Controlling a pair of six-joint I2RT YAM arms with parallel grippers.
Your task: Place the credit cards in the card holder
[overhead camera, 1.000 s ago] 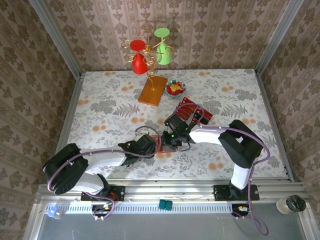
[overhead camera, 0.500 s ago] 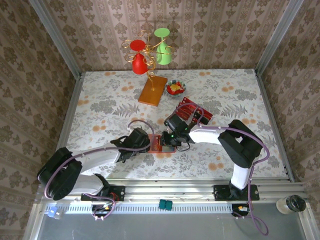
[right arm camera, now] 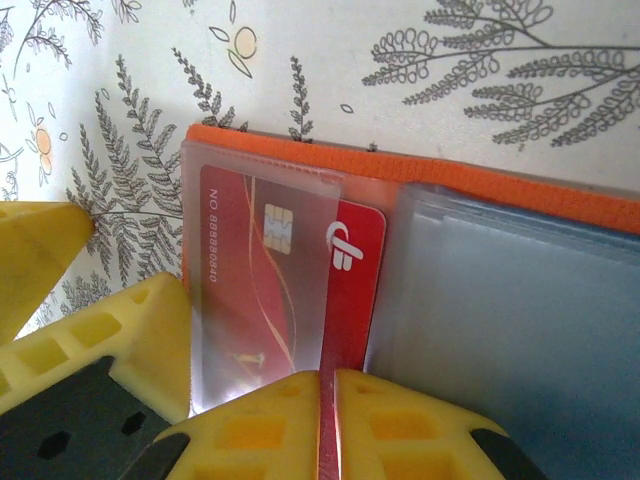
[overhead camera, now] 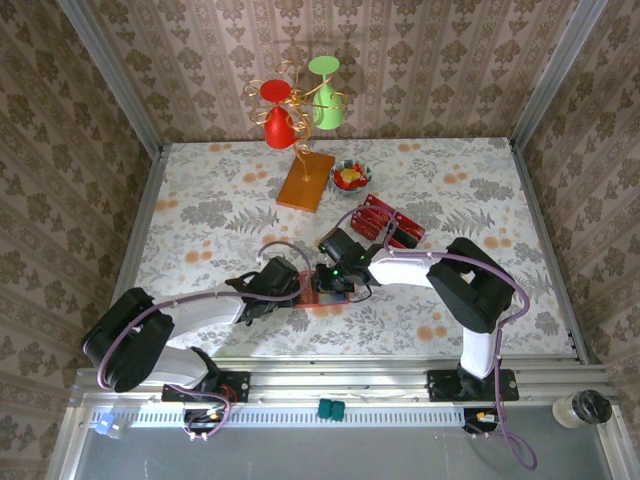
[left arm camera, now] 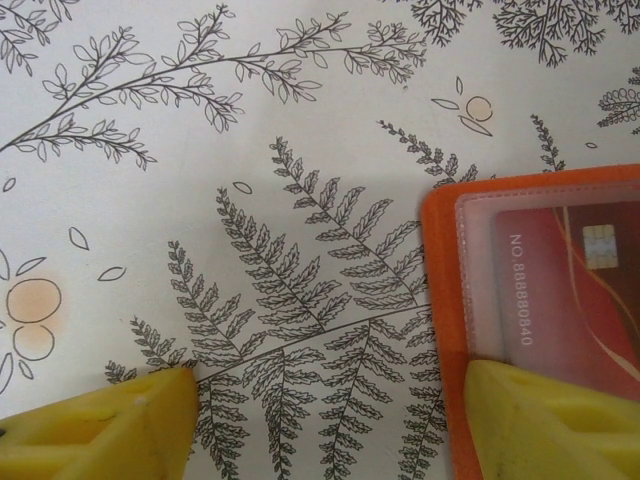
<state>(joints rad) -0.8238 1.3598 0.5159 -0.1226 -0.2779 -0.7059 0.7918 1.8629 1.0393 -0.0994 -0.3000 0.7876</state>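
Reaching in from 7 o'clock in the top view, the left gripper is sitting low over the white tablecloth printed with grey ferns. Its yellow fingers are standing wide apart and grasping nothing. In the left wrist view the finger on the 3 o'clock side is overlapping the rim of the small orange square folding card holder, while the other is over bare cloth.

The card holder is lying open and flat near the middle of the table, between the two grippers. At its 9 o'clock side a clear plastic pocket is covering most of a red credit card with a gold chip and white numbers. The card's 3 o'clock strip is sticking out, uncovered. Greyish-blue pocket panels are filling the holder's 3 o'clock half.

The right gripper is coming in from 2 o'clock, and its yellow fingers are clenched together on the near edge of that red credit card.

Farther back, at 1 o'clock from the holder, a pile of red and dark credit cards is lying well apart from it. Beyond, at 12 o'clock, an orange-brown flat wooden board is lying just beside a small bowl of red and yellow pieces. Behind them, a gold wire stand is carrying a red goblet and a green goblet.
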